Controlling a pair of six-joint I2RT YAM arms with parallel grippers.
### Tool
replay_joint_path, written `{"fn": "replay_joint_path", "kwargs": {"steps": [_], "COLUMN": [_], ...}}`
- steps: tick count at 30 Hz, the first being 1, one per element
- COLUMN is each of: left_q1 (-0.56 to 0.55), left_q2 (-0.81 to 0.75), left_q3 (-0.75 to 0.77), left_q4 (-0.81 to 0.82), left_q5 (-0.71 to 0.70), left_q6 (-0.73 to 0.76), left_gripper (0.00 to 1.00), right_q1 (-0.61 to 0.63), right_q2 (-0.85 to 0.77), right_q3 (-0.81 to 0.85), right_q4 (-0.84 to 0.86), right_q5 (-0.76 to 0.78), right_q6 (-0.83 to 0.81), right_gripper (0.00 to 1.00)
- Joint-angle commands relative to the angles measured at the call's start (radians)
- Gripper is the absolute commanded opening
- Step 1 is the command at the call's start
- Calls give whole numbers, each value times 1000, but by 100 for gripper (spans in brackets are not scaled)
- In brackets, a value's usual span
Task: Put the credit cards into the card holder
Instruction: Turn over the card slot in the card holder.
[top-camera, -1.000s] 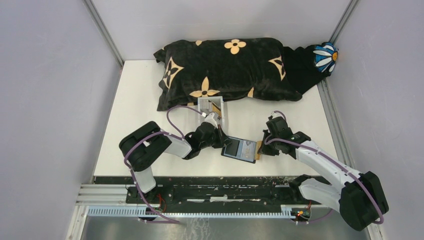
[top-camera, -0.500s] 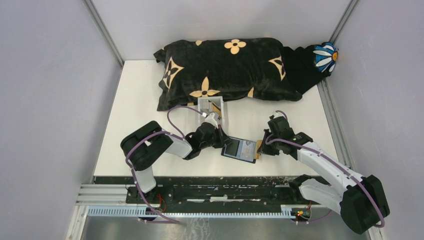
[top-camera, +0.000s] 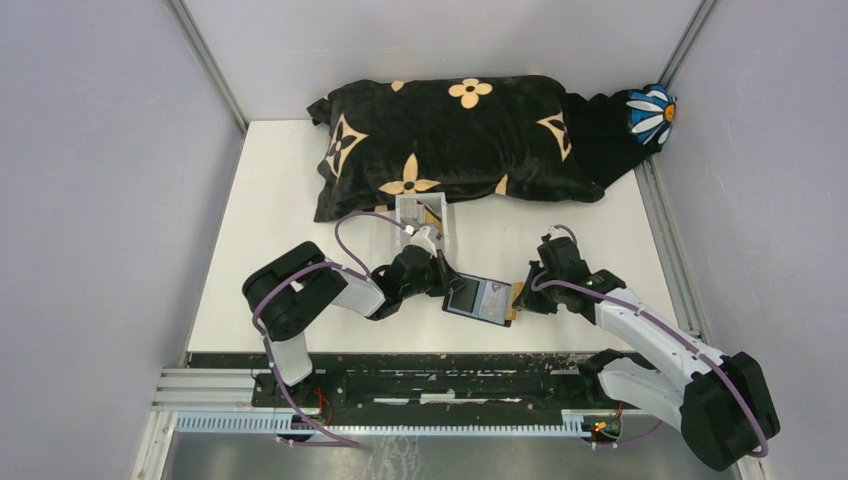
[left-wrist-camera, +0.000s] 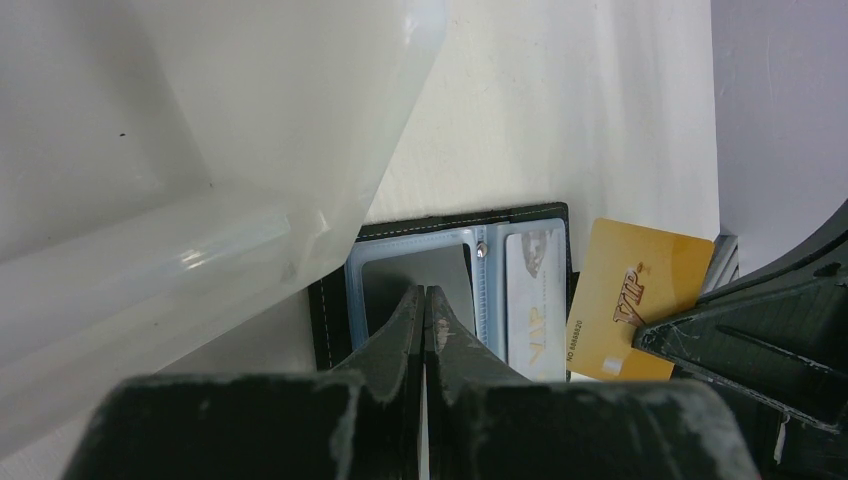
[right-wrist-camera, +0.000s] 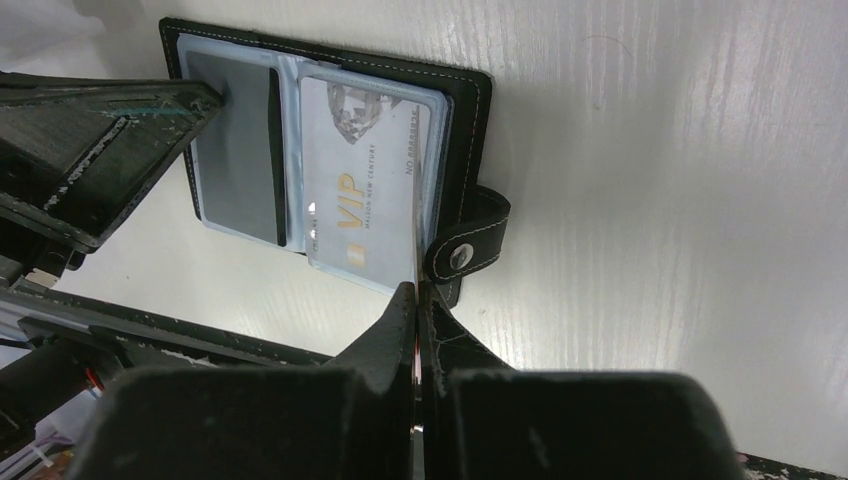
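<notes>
The card holder (top-camera: 480, 300) is laid open on the white worktop (top-camera: 280, 200), toward the near edge, btwn the two arms. The left tool (top-camera: 447, 283) is fully closed w/ nothing seen btwn its tips. The tips are pressed onto the holder's left page, on an empty clear sleeve there. A silver VIP card (right-wrist-camera: 365, 190) is seen in the right-page sleeve. The right tool (top-camera: 522, 298) is clamped tight on a gold VIP card (left-wrist-camera: 630, 300), which is held just beside the holder's right edge, by the snap strap (right-wrist-camera: 465, 250); contact w/ the holder can't be told. A clear acrylic box (top-camera: 422, 222) is set just beyond the left tool, and a black flower-print cushion (top-camera: 450, 140) is laid across the far end
</notes>
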Motion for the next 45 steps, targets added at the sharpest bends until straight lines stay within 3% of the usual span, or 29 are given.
{"fn": "replay_joint_path", "kwargs": {"steps": [1, 23, 45], "left_q1": [-9, -10, -9], "left_q2": [32, 32, 38], "left_q3": [-15, -32, -23], "left_q4": [-80, -89, -116], "left_q5": [-25, -38, -50], "left_q6": [17, 23, 27], "left_gripper": [3, 3, 3], "right_q1": [-9, -38, -40], "right_q2": [-27, -131, -137], "right_q3": [-35, -132, -106], "right_q4": [76, 148, 223], "right_q5": [-28, -90, -156], "right_q6": [51, 179, 193], "right_gripper": [1, 1, 1]}}
